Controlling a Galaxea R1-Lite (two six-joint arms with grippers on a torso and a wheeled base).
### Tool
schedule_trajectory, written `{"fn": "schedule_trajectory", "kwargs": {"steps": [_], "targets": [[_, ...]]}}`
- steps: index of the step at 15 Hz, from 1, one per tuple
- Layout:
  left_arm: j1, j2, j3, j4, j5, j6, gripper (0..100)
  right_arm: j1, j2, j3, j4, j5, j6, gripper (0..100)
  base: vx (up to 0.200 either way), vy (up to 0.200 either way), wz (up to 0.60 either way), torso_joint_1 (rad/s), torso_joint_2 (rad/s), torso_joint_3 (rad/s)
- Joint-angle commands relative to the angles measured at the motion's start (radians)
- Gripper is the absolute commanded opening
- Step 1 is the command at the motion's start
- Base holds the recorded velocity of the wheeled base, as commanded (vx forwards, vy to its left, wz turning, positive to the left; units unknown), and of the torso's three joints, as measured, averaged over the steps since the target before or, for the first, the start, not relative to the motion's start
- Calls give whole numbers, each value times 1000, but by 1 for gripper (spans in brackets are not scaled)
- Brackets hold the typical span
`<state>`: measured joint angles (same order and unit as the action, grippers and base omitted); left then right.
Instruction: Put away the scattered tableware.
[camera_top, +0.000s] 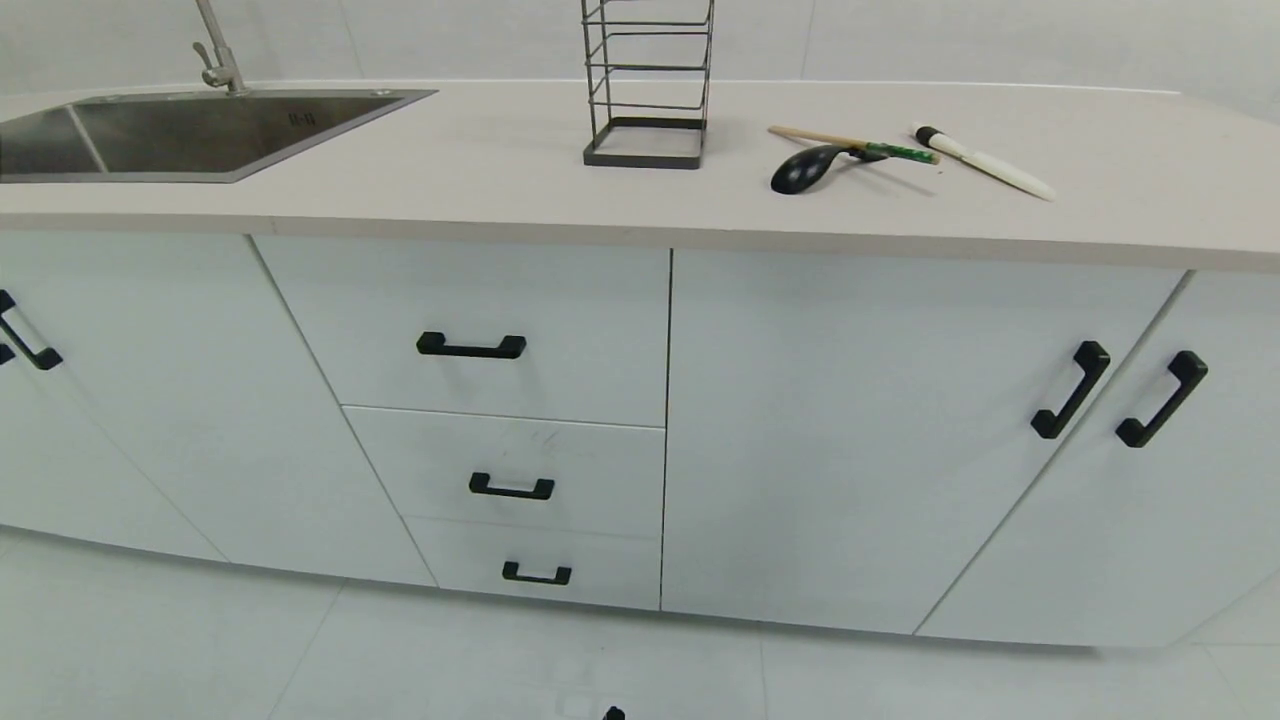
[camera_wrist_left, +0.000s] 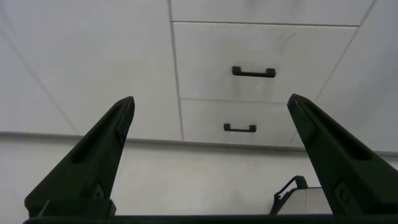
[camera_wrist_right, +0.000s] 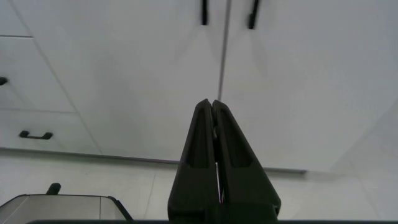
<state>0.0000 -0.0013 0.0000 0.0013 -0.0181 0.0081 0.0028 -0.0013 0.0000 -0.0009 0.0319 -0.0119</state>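
On the pale countertop (camera_top: 500, 190) lie a black spoon (camera_top: 806, 168), a pair of chopsticks with green ends (camera_top: 858, 144) and a white-handled knife (camera_top: 985, 164), all at the right of centre. A black wire utensil rack (camera_top: 648, 90) stands just left of them. My left gripper (camera_wrist_left: 211, 106) is open, low down, facing the lower drawers. Facing the cabinet doors, my right gripper (camera_wrist_right: 212, 109) is shut with nothing in it.
A steel sink (camera_top: 190, 130) with a tap (camera_top: 215, 50) sits at the counter's left. Below are white cabinets: three drawers (camera_top: 500, 400) with black handles in the middle, and doors (camera_top: 1100, 450) at either side. The floor (camera_top: 400, 660) is pale tile.
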Motion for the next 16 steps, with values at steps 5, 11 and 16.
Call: {"fn": "schedule_trajectory", "kwargs": {"steps": [5,11,16], "targets": [[0,1,0,0,0,1,100,0,1,0,-1,0,0,0,0,-40,0,1,0,0],[0,1,0,-1,1,0,100,0,1,0,-1,0,1,0,0,-67,0,1,0,2],[0,1,0,-7,-31,7,100,0,1,0,-1,0,1,0,0,0,0,0,0,0]]}}
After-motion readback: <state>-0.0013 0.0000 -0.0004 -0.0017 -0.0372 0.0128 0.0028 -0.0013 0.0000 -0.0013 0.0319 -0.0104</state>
